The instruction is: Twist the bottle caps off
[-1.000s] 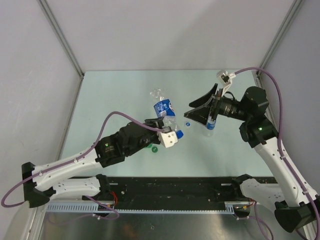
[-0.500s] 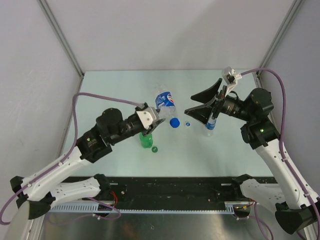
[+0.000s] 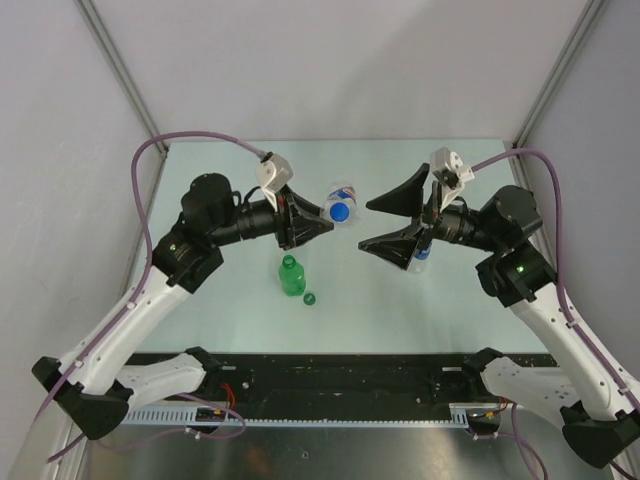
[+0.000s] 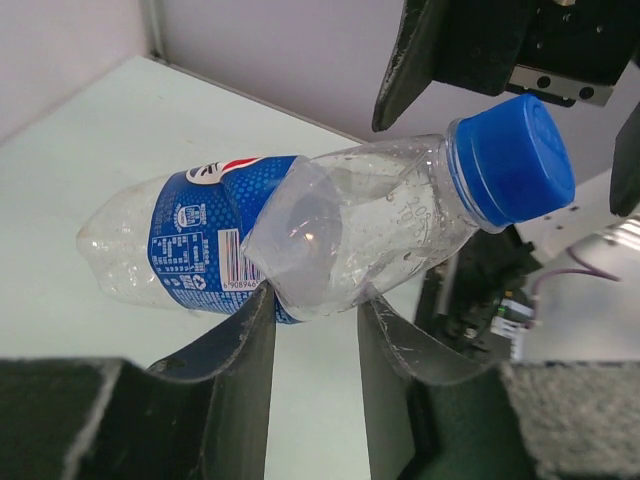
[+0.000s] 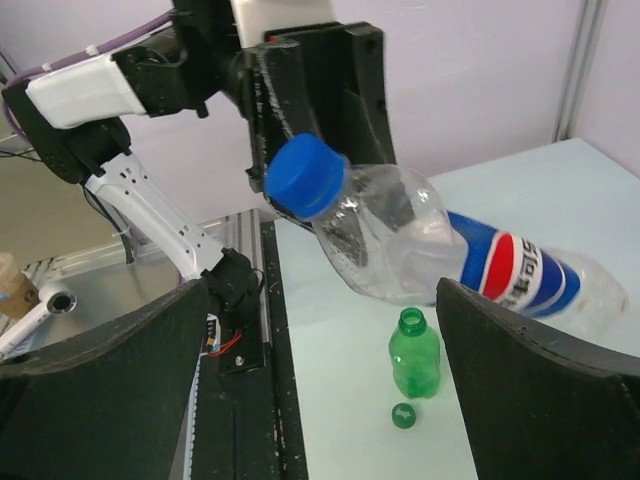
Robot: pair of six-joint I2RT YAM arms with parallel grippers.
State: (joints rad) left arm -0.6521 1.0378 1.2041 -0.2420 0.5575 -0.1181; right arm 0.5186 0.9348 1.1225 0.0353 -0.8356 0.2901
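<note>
Left tool (image 4: pixel 315 320): clenched on the clear bottle (image 4: pixel 330 230) at its shoulder, next to the blue label. We hold it off the counter (image 3: pixel 400 300), tilted, with the neck pointing up and toward the front.
Blue cap (image 4: pixel 515 160): on the bottle's neck, at the upper right of the left wrist view and near the centre of the overhead view.
Right tool (image 3: pixel 366 225): released, with its jaws spread wide. It faces the cap from the right of the overhead view, apart from it and holding nothing.
Step in hand: we judge that we are bringing the open right tool onto the blue cap to twist it off.
Doing it well: we should line the jaws up with the neck's axis, close on the cap's ribbed side only, then turn while the left tool holds firm.
Risk: the thin wall is dented where we pinch, so the bottle may spin in our grip.
Green bottle (image 5: pixel 414 355): stands open on the counter, with its green cap (image 5: pixel 402 415) lying just beside it.
</note>
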